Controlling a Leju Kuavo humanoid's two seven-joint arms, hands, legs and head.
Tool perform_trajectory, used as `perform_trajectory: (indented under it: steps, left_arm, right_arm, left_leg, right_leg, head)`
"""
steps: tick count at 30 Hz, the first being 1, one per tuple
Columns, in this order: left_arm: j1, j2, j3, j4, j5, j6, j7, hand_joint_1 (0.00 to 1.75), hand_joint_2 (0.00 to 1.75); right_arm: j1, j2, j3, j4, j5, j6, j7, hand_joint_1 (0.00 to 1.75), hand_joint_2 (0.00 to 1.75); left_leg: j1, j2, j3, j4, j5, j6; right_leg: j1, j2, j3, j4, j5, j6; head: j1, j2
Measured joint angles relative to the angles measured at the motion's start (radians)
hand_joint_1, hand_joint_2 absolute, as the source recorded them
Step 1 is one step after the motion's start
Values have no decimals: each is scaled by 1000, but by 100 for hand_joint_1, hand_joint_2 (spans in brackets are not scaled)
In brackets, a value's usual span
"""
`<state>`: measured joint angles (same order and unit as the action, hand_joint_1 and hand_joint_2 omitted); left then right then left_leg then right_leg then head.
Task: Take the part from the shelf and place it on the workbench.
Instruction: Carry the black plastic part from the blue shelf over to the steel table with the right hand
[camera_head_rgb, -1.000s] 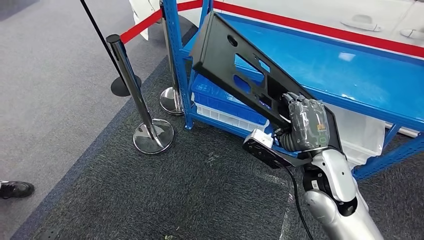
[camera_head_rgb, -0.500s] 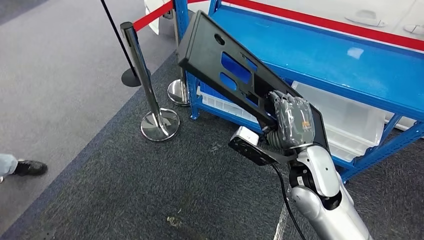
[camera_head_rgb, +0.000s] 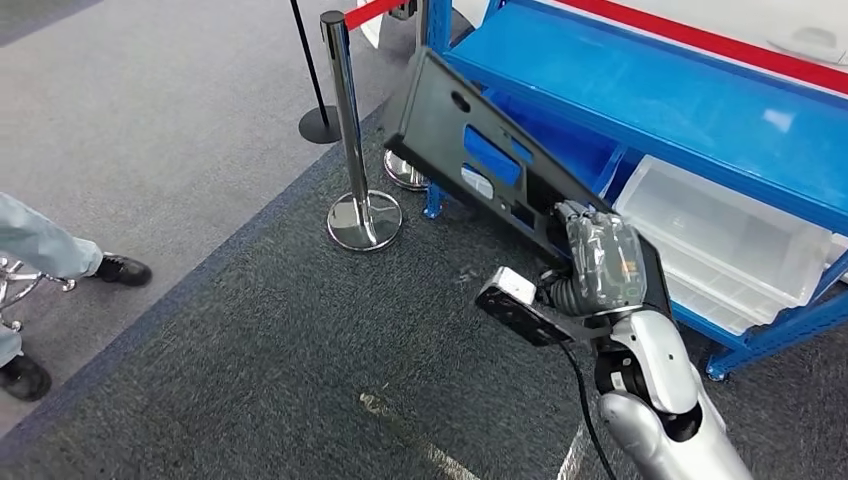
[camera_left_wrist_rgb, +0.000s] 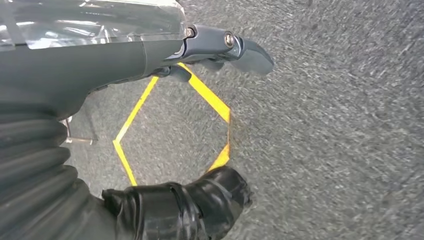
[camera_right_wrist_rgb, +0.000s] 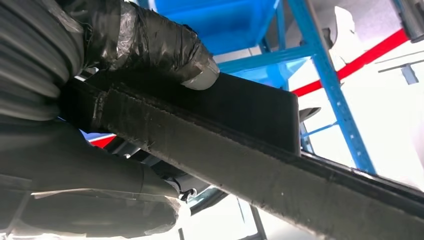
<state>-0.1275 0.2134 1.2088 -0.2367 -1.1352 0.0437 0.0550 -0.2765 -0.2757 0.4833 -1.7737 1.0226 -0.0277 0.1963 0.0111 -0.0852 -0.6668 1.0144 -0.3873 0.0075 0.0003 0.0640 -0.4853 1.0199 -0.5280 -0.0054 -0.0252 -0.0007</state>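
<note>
One black part (camera_head_rgb: 470, 165) (no readable writing) gripped by the right hand (camera_head_rgb: 603, 262) beside the blue shelf (camera_head_rgb: 690, 95); left hand (camera_left_wrist_rgb: 150, 125) spread, holding nothing

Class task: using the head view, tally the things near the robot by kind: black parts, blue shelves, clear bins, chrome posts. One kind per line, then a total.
Black part, held by the right hand: 1
Blue shelf: 1
Clear bin: 1
Chrome posts: 2
Total: 5

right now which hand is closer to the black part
Right. The right hand grips the black part at its near end. The left hand hangs open above the carpet, touching nothing.
</note>
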Motion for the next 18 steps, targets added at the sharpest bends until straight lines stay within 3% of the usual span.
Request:
perform_trajectory:
  steps: [2, 3, 5, 7, 8, 9, 10, 11, 13, 14, 15, 17, 18]
  left_arm:
    - [4, -3, -2, 2, -3, -8, -17, 0, 175]
    - [6, -5, -2, 3, -3, -15, -25, 0, 175]
    - [8, -7, -2, 5, -3, -26, -35, 0, 175]
    - [6, -9, -3, 5, 0, -36, -33, 0, 175]
    - [6, -10, -3, 6, 3, -39, -29, 0, 175]
    - [5, -11, -3, 6, 6, -41, -22, 0, 175]
    - [5, -12, -3, 6, 8, -43, -16, 0, 175]
    - [5, -12, -3, 6, 10, -44, -10, 0, 175]
    - [2, -12, -3, 7, 14, -44, 0, 0, 175]
    - [-1, -12, -3, 7, 16, -44, 4, 0, 175]
    - [-3, -12, -3, 7, 17, -45, 6, 0, 175]
    - [-3, -10, -3, 7, 20, -53, 6, 0, 175]
    - [-1, -9, -3, 7, 20, -59, 6, 0, 175]
  right_arm:
    - [30, -27, -38, -29, -16, 13, -6, 175, 175]
    - [45, -36, -54, -41, -22, 18, -10, 175, 175]
    - [69, -50, -84, -62, -27, 24, -14, 175, 175]
    - [79, -59, -103, -72, -29, 29, -18, 175, 175]
    - [79, -62, -107, -74, -30, 32, -20, 175, 175]
    - [80, -65, -108, -74, -31, 35, -22, 175, 175]
    - [80, -66, -109, -75, -31, 38, -24, 175, 175]
    - [80, -67, -110, -76, -32, 40, -26, 175, 175]
    - [76, -69, -111, -80, -33, 42, -28, 175, 175]
    - [72, -70, -111, -82, -34, 42, -29, 175, 175]
    - [67, -71, -111, -84, -34, 41, -30, 175, 175]
    - [56, -71, -107, -85, -29, 38, -30, 175, 175]
    - [52, -71, -105, -86, -24, 36, -28, 175, 175]
  left_leg:
    - [0, -12, -7, -3, 14, -13]
    - [-1, 0, -14, 4, 7, -19]
    - [0, 46, -40, 70, -50, -29]
    - [6, 74, -78, 195, -124, -39]
    - [9, 77, -91, 248, -139, -43]
    - [11, 79, -91, 274, -134, -46]
    - [12, 82, -75, 264, -114, -47]
    - [13, 88, -40, 218, -87, -47]
    - [4, 126, 40, 92, -67, -41]
    - [-2, 143, 66, 47, -67, -34]
    - [-8, 153, 76, 23, -74, -27]
    - [-11, 136, 73, 11, -70, -12]
    - [-8, 124, 72, 5, -66, -4]
  right_leg:
    - [0, -16, 10, -27, 2, -5]
    - [-3, -27, 9, -33, 8, -9]
    - [-7, -51, 3, -38, 18, -19]
    - [-7, -73, -5, -34, 24, -24]
    - [-7, -84, -10, -31, 25, -24]
    - [-7, -95, -15, -27, 26, -24]
    - [-8, -106, -20, -22, 26, -23]
    - [-8, -116, -25, -17, 26, -21]
    - [-6, -139, -31, -9, 23, -16]
    - [-3, -150, -32, -8, 22, -12]
    - [0, -162, -32, -7, 22, -8]
    - [4, -185, -32, -7, 22, 0]
    - [3, -182, -34, -3, 16, 4]
  head:
    - [2, 0]
    - [2, 0]
    - [-2, 0]
    - [-4, 0]
    - [-4, 0]
    - [-5, 0]
    - [-5, 0]
    - [-5, 0]
    - [-5, 0]
    - [-5, 0]
    - [-6, 0]
    - [-5, 0]
    - [-5, 0]
